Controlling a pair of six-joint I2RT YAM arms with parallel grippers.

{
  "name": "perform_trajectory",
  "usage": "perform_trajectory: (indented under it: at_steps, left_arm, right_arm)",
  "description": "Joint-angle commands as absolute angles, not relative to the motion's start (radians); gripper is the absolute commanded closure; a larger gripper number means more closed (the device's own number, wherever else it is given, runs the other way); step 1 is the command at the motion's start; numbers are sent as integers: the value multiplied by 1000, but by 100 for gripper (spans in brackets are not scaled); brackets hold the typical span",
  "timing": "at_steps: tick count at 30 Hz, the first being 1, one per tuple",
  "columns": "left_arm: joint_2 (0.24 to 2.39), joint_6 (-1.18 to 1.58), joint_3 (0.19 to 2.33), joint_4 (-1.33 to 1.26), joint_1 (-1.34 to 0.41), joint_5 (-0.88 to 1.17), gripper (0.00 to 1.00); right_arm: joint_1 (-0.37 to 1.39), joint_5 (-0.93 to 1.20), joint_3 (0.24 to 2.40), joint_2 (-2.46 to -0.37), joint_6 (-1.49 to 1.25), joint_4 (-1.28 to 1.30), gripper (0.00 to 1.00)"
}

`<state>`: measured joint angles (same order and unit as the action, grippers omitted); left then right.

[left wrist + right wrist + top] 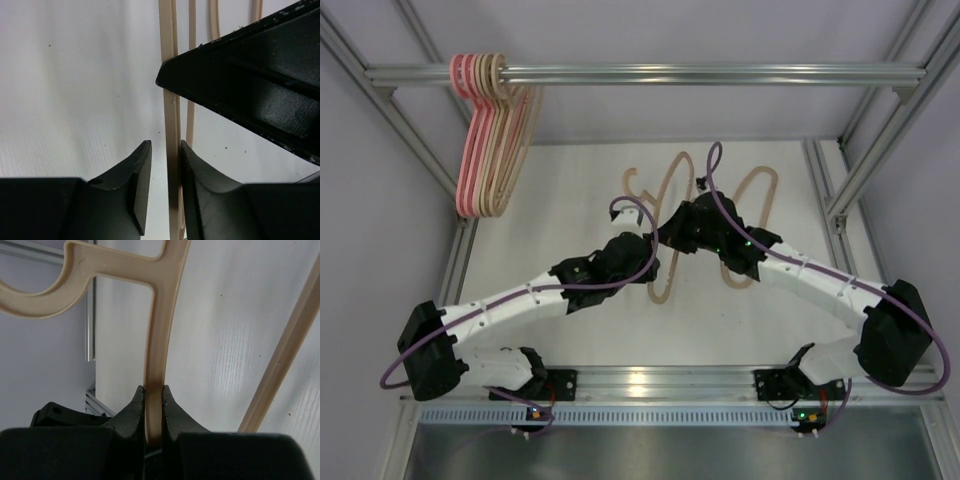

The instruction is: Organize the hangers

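From above, the beige hanger stretches away from the bases mid-table, both arms over it; at the left wrist, the left tool stands part-open astride its bar; at the right wrist, the right tool clamps its long side just past the hook's neck.

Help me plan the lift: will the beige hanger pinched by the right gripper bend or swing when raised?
Probably stiff: the beige hanger looks solid and shows a clean line past the right gripper, with no droop. Likely light, being a thin open outline. Pinched at one narrow spot, it may pivot in the jaws.
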<state>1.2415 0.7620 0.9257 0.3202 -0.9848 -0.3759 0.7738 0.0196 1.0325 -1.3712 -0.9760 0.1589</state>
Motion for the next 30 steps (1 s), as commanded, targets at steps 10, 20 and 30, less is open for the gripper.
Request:
perform_trajectory:
  at_steps: [10,20,30]
  left_arm:
    - [1154,707,891,253,-994,-434,100]
    - [1129,571,1028,477,-991,-469,100]
    - [1124,460,1342,863,-917,-497,100]
  right_arm:
    - [727,32,945,-1255,-1075,9,96]
    - [591,89,867,-1121,-964,33,11]
    - [477,34,821,-947,-697,189,1]
